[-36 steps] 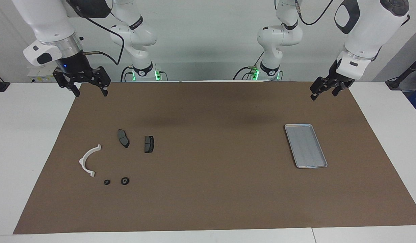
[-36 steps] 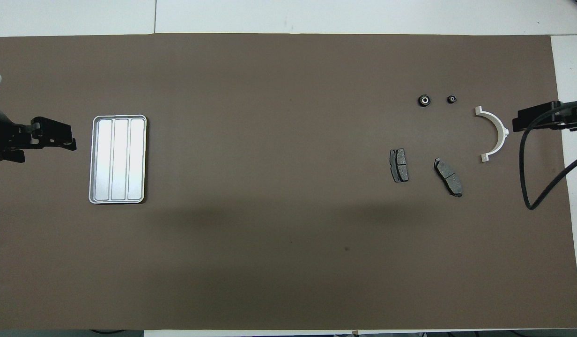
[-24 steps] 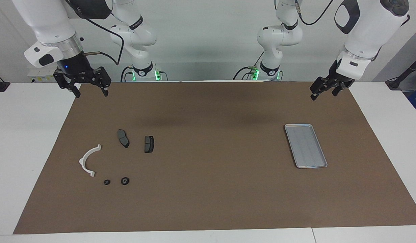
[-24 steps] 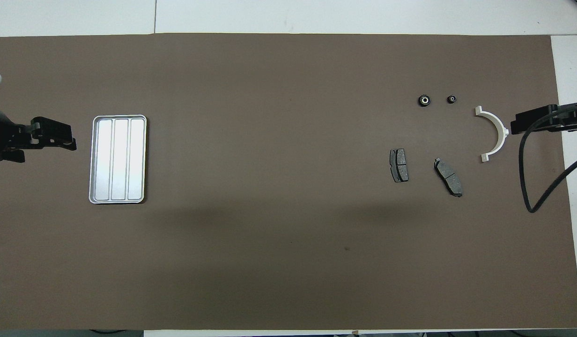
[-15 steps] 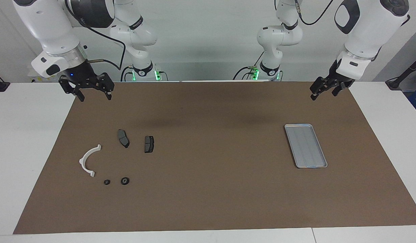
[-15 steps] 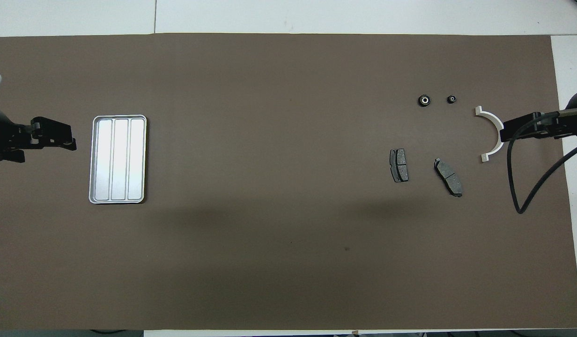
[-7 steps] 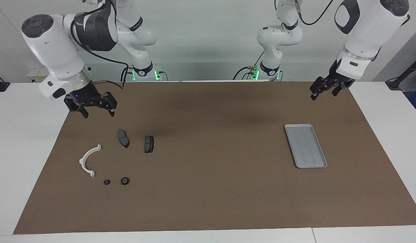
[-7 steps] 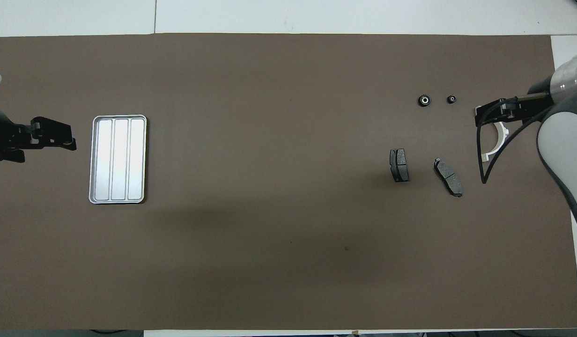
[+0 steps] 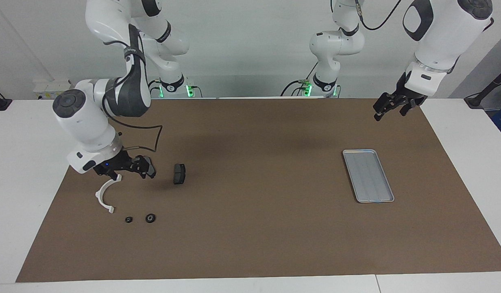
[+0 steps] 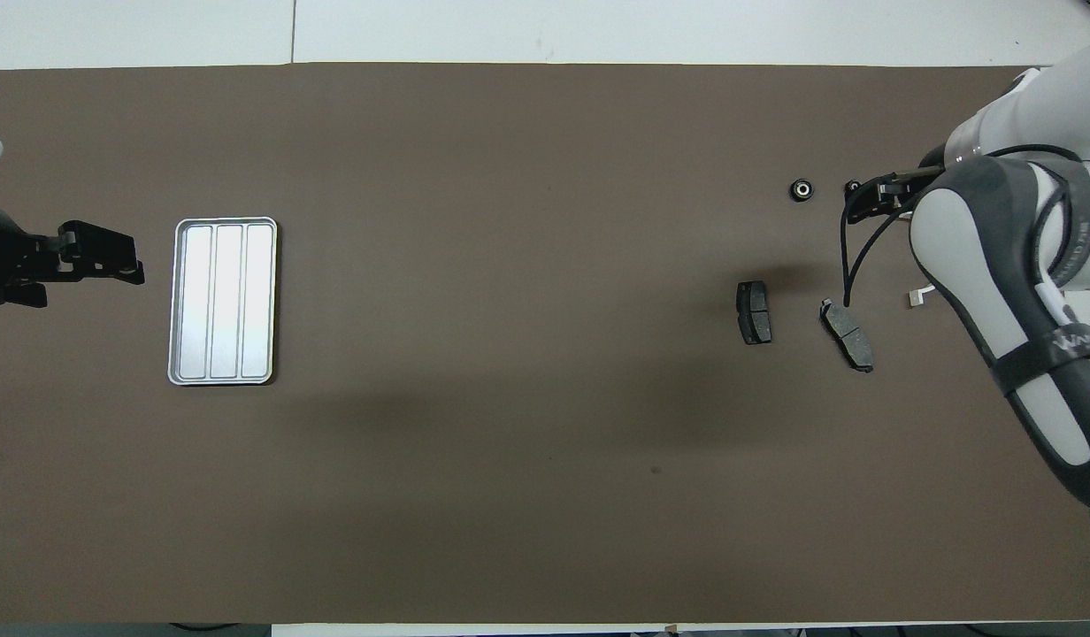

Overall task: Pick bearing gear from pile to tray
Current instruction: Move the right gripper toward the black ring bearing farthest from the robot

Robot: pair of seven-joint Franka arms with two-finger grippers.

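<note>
- The right hand (image 9: 127, 174) was low over the pile at the right arm's end of the desk (image 9: 27, 134), above the upper end of the white half-ring arc (image 9: 104, 198) and the brake pad (image 10: 847, 334) beside it; its fingers stood wide and held nothing.
- A second brake pad (image 9: 179, 173) lay apart from it, toward the middle of the brown mat (image 9: 250, 228).
- The larger black ring (image 9: 150, 218) and the smaller black ring (image 9: 129, 219) lay untouched on the mat, farther from the robots than the arc.
- The tray (image 9: 368, 175) lay flat near the left arm's end of the desk, well apart from the pile, with nothing in it.
- The left hand (image 9: 390, 107) waited in the air over the left arm's end of the mat; fingers spread, holding nothing.
</note>
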